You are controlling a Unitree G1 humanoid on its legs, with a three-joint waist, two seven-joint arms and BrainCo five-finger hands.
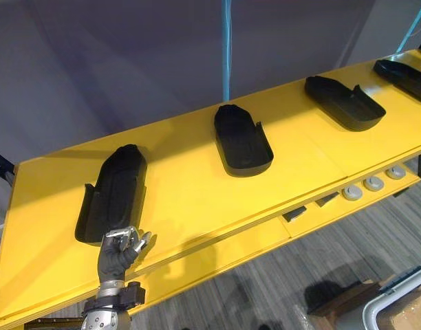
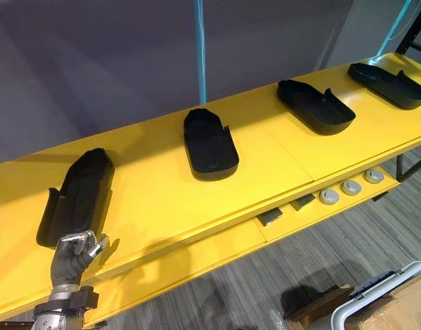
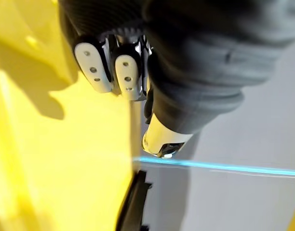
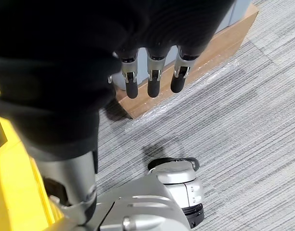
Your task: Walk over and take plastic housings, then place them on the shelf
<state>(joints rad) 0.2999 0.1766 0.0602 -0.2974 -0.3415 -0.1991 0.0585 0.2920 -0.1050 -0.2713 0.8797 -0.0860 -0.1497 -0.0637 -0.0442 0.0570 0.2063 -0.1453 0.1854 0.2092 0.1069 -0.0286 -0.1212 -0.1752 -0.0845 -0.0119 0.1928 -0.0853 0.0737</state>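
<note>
Currently four black plastic housings lie in a row on the long yellow shelf [image 1: 197,196], which runs from the lower left of the head views to the upper right. The first housing [image 1: 113,196] is at the lower left, the second housing [image 1: 242,141] near the middle, the third housing [image 1: 343,102] toward the upper right, and the fourth housing [image 1: 405,77] at the right edge. They sit well apart from one another.

The left hand [image 1: 120,253] rises at the bottom left of the frame, just at the near end of the first housing. Its fingers [image 3: 92,67] are curled inward with nothing seen inside them. Whether they touch the housing is hard to tell, since hand and housing overlap there.

The right hand [image 4: 152,53] hangs over the grey carpet floor [image 4: 244,134], its fingers straight, loose and empty, with a brown cardboard box [image 4: 210,60] beyond them.

Below the shelf's front edge a lower yellow ledge carries three round grey discs [image 1: 373,183] and two small dark pieces [image 1: 294,214]. A thin cyan strip [image 1: 226,48] runs up the grey wall behind.
</note>
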